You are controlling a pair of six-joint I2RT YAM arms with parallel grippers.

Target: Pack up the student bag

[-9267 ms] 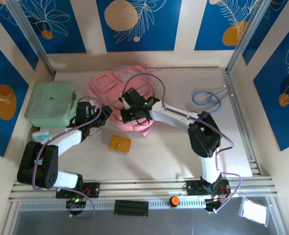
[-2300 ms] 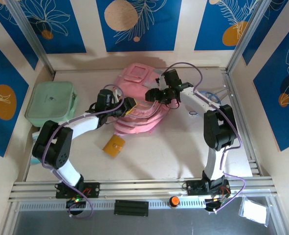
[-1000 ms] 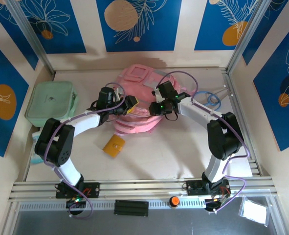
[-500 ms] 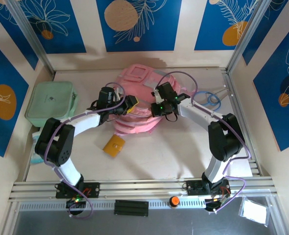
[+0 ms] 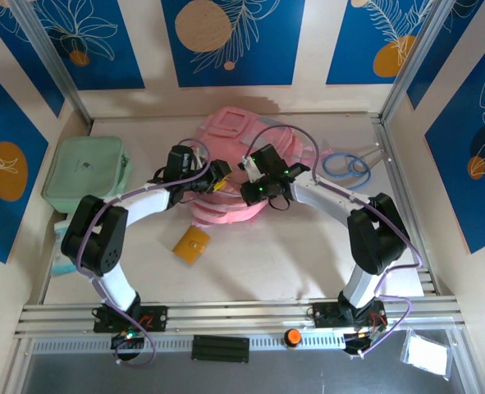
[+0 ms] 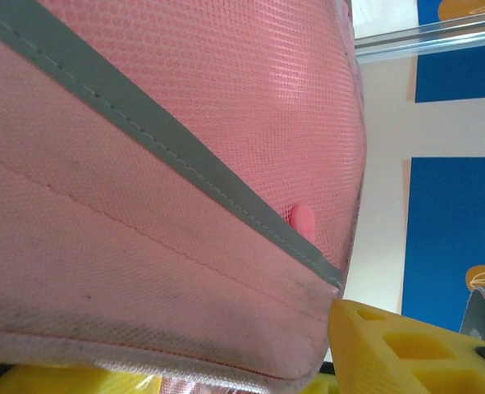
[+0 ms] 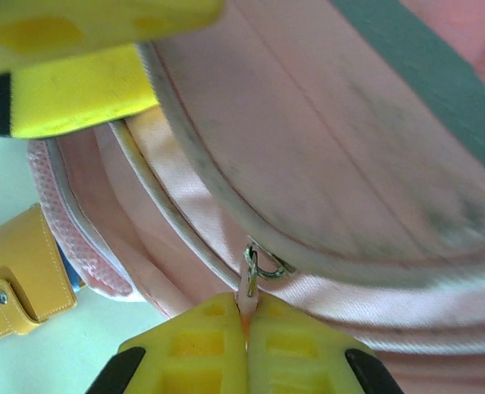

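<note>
1. The student bag (image 5: 232, 125) lies on the counter (image 5: 308, 254) toward 12 o'clock, close to the far wall. It is pink, with grey trim bands, and one zip pocket faces up at its far end.
2. My right tool (image 7: 246, 324) reaches the bag's near edge from 3 o'clock. Its yellow fingers are pressed tight together on the small zip pull (image 7: 247, 289), whose metal ring sits just above the fingertips, under a piped seam.
3. My left tool (image 5: 217, 177) comes in from 9 o'clock and meets the bag's left side, just beside the right one. Its jaws stand partly apart with a fold of the bag's mesh and grey-trimmed flap between them, so I read it as holding that flap.
4. In the left wrist view the pink mesh, a grey band and a round pink snap sit right against the camera.
5. A yellow wallet (image 5: 191, 243) lies on the counter at 7 o'clock from the bag, near it but apart.
6. A mint green zip case (image 5: 84, 172) lies at 9 o'clock, against the left wall.
7. A coil of blue cable (image 5: 346, 164) lies at 3 o'clock from the bag, near the right rail.
</note>
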